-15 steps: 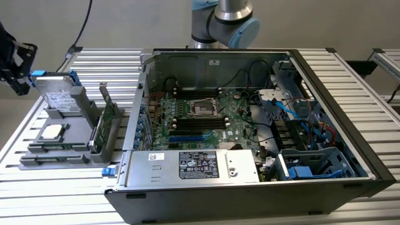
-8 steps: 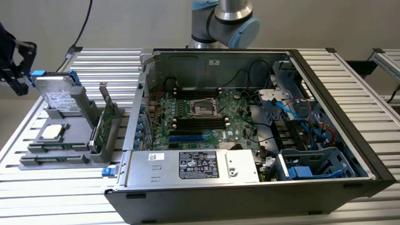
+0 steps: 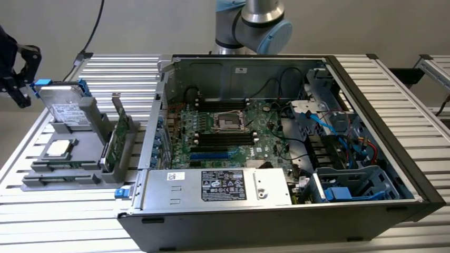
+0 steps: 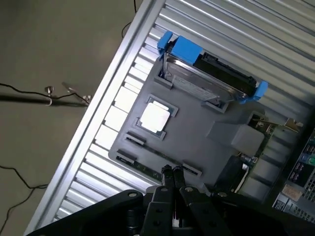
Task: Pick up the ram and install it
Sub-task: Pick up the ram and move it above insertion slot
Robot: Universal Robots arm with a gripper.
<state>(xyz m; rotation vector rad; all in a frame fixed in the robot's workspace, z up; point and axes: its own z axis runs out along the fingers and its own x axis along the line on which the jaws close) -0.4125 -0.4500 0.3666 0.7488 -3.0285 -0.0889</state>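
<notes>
A table (image 3: 70, 221) of ribbed aluminium slats carries everything. Behind it stands a plain pale wall (image 3: 155, 26), and past its edge the wrist view shows a dull grey-brown floor (image 4: 49, 44) with thin cables (image 4: 19, 96) trailing over it. A second slatted bench (image 3: 434, 66) stands off the table's edge at the exterior view's right.

An open computer case (image 3: 393, 158) takes up the middle of the table. Its green motherboard (image 3: 218, 132) is exposed, and a silver power supply (image 3: 218, 187) sits at its near side. The arm (image 3: 253, 23) rises at the table's far edge, behind the case.

Close to the table's edge at the exterior view's left lies a grey holder (image 3: 56, 182). A hard drive (image 3: 67, 105) with blue rails stands upright at the holder's far end, a square silvery chip (image 3: 61, 148) lies flat in the middle, and a green expansion card (image 3: 121, 137) stands on the side toward the case.

The ram (image 4: 147, 167) sits on edge in a slot along the holder's end farthest from the hard drive, showing as a thin green strip between two grey clips.

The gripper (image 3: 21, 95) hangs above that edge of the table, clear of the holder. In the wrist view its dark fingers (image 4: 172, 170) are clenched tip to tip with nothing between them, lined up over the ram's end of the holder.
</notes>
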